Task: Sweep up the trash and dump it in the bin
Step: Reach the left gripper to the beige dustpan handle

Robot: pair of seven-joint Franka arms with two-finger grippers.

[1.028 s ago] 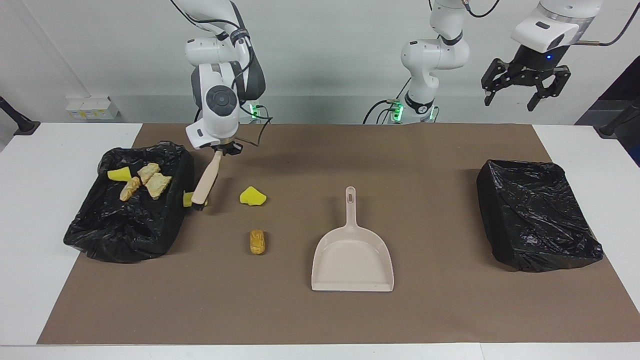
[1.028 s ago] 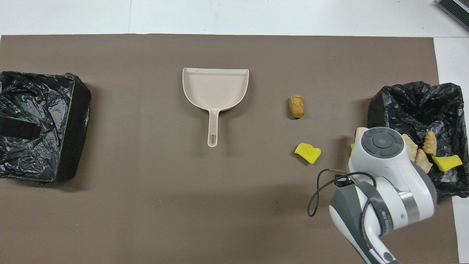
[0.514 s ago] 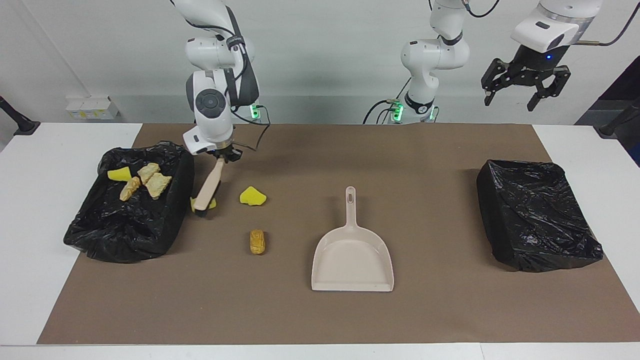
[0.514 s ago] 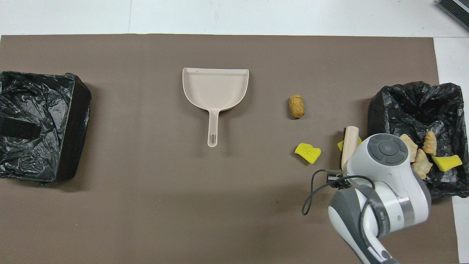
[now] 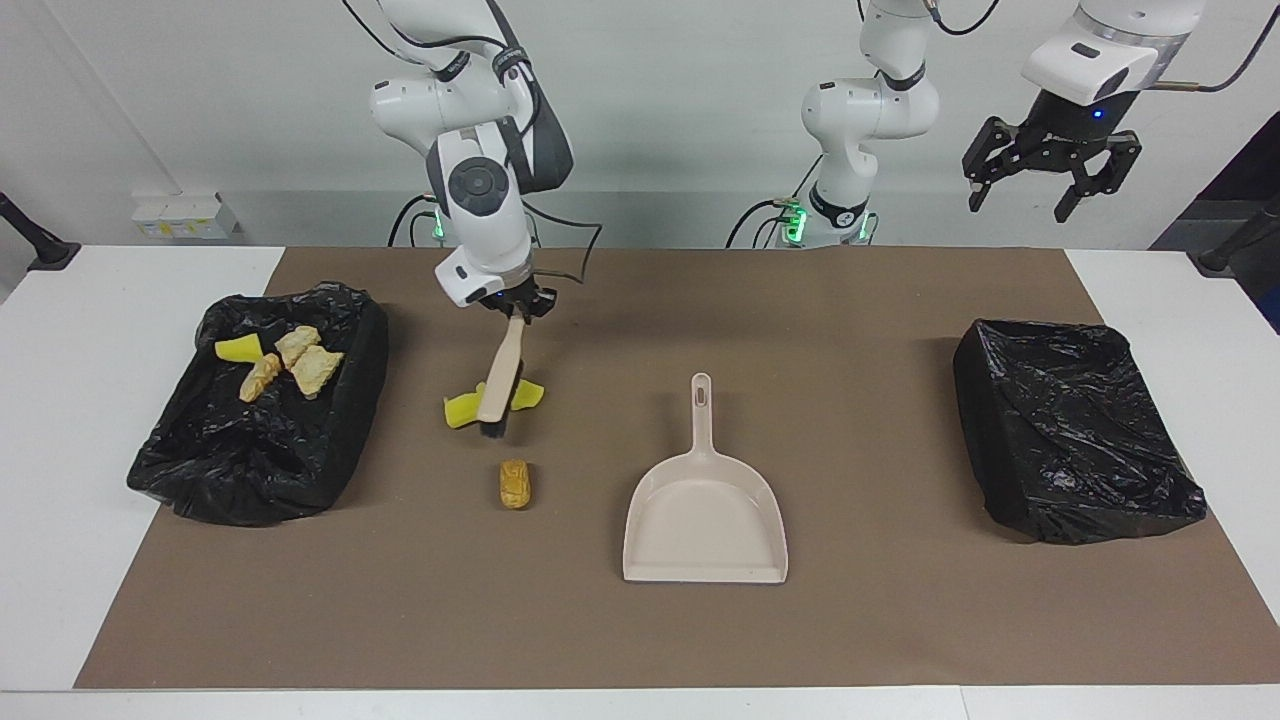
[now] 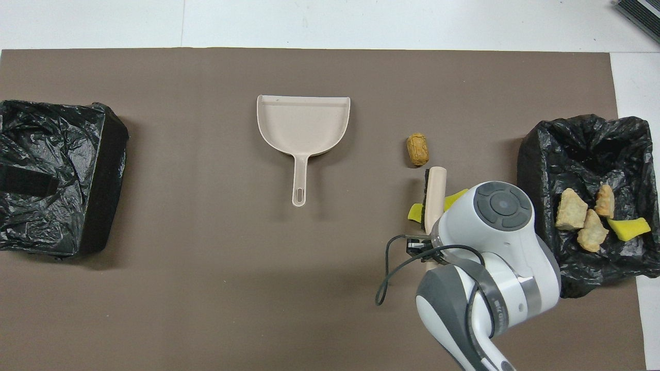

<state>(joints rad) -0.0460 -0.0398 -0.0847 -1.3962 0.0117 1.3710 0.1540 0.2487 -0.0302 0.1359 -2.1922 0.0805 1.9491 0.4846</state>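
Note:
My right gripper (image 5: 515,305) is shut on the handle of the beige brush (image 5: 497,385), which slants down to the mat. The bristles stand between two yellow sponge pieces (image 5: 460,410) (image 5: 528,395); the overhead view shows the brush (image 6: 435,190) and the sponges (image 6: 456,198) (image 6: 415,211) beside it. A tan pastry piece (image 5: 515,483) (image 6: 417,150) lies farther from the robots than the brush. The beige dustpan (image 5: 705,510) (image 6: 303,126) lies mid-table, handle toward the robots. My left gripper (image 5: 1022,195) waits open, high over the left arm's end.
A black-lined bin (image 5: 200,460) (image 6: 582,134) at the right arm's end holds several trash pieces, one yellow and three tan. A second black-lined bin (image 5: 1075,430) (image 6: 51,175) stands at the left arm's end. A brown mat (image 5: 850,330) covers the table.
My right gripper has swept the brush away from the bin toward the dustpan, pushing one yellow sponge along to the other sponge. The left arm has not moved.

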